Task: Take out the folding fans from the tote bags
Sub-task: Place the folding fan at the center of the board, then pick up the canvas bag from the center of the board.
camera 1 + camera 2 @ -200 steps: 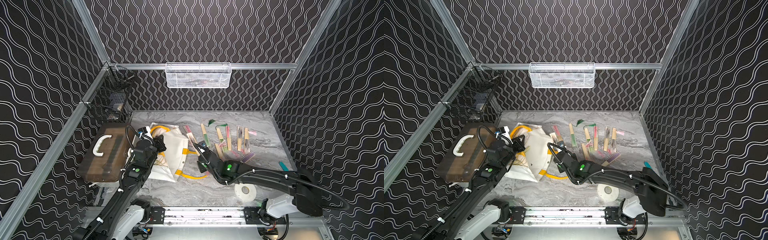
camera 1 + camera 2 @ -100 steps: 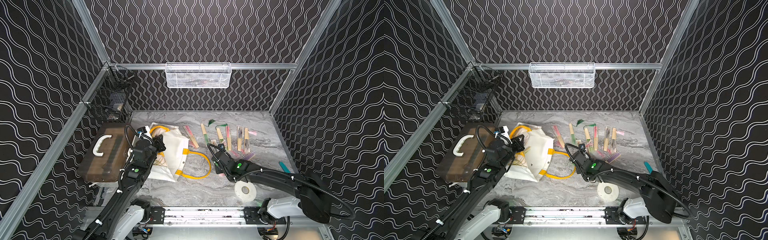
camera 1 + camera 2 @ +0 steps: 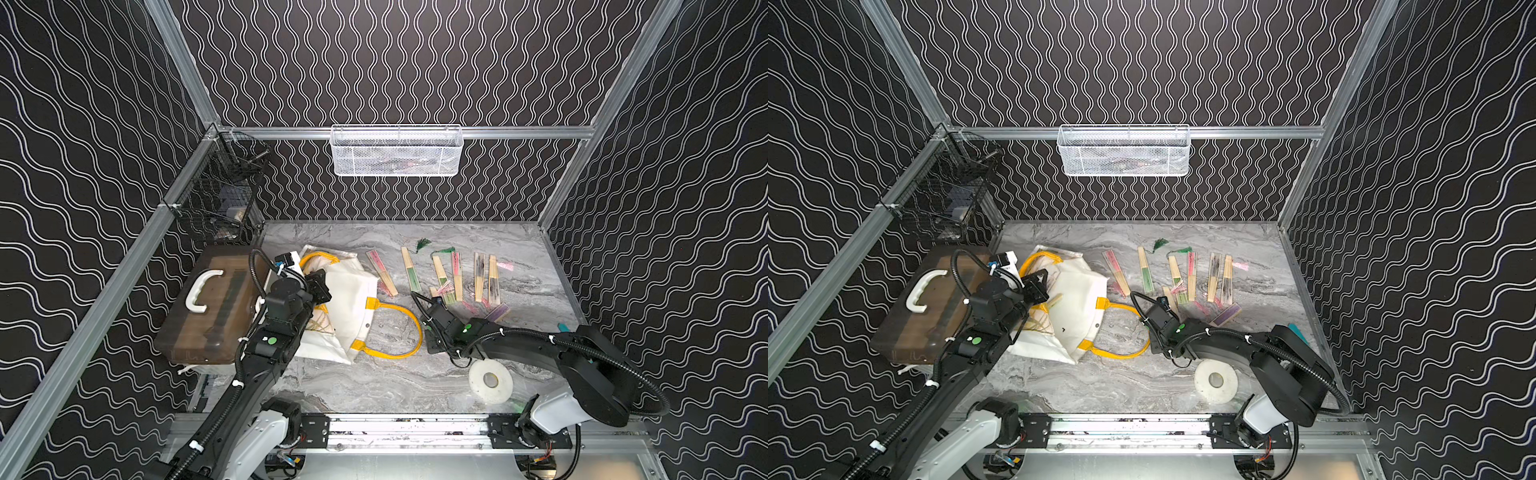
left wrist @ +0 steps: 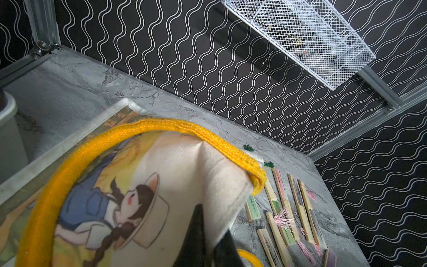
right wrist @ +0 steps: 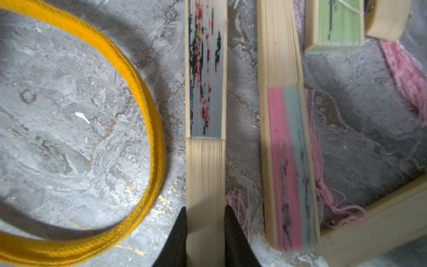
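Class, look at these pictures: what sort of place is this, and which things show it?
Likely a robot lab test cell: a left arm and right arm mounted on a base rail, enclosed by aluminium-framed patterned walls.

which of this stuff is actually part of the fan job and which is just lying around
Job: tote bags, one pinched by the left gripper; folding fans already out; grey-fold fan in the right gripper.
Lying about: brown-lidded box, tape roll, teal bar, white mesh basket, black wire basket.
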Robot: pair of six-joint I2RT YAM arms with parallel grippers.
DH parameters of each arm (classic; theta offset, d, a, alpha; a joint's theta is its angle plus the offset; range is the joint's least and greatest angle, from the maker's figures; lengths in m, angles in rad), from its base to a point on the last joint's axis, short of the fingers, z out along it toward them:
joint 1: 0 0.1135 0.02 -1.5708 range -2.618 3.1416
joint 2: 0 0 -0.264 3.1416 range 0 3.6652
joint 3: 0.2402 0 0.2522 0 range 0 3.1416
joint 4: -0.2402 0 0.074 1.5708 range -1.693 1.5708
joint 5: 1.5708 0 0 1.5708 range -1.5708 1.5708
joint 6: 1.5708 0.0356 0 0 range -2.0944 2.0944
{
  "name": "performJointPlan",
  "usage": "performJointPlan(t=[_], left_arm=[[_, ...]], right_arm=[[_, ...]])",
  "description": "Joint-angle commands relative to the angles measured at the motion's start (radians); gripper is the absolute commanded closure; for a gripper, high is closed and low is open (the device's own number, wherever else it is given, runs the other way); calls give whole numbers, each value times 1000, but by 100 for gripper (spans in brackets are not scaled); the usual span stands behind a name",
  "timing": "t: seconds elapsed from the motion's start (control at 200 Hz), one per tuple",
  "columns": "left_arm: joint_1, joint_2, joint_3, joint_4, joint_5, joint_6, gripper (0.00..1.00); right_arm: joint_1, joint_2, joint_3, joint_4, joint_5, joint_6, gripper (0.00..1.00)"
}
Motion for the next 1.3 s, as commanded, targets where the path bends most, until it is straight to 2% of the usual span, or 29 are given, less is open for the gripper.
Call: performJointPlan(t=[0.0,0.115,0.25,0.345,0.576,0.751,0.951,1.111,1.297], left_arm=[[2,3,10,46,-7,7,100],[3,6,11,49,-5,5,100],[3,7,12,48,-7,11,100],[2,11,9,56,4,16,100],[3,36,15,69,104,39,100],[3,42,18,86,146,46,100],[3,79,46,99,222,53,100],[3,96,72,103,247,69,100],[3,99,70,116,252,73,100]], right_arm=[[4,3,-17,-9,-61,46,74],[17,21,-9,-41,-59,68,67],[35,-2,5,-85,-28,77,50],[35,-37,18,-105,-16,72,45],[35,-133,94,-132,22,39,43],[35,-160,101,77,-53,-53,45],[69,-16,174,294,-196,-125,49],[150,134,267,371,-201,-184,50],[170,305,334,452,-229,-194,53]])
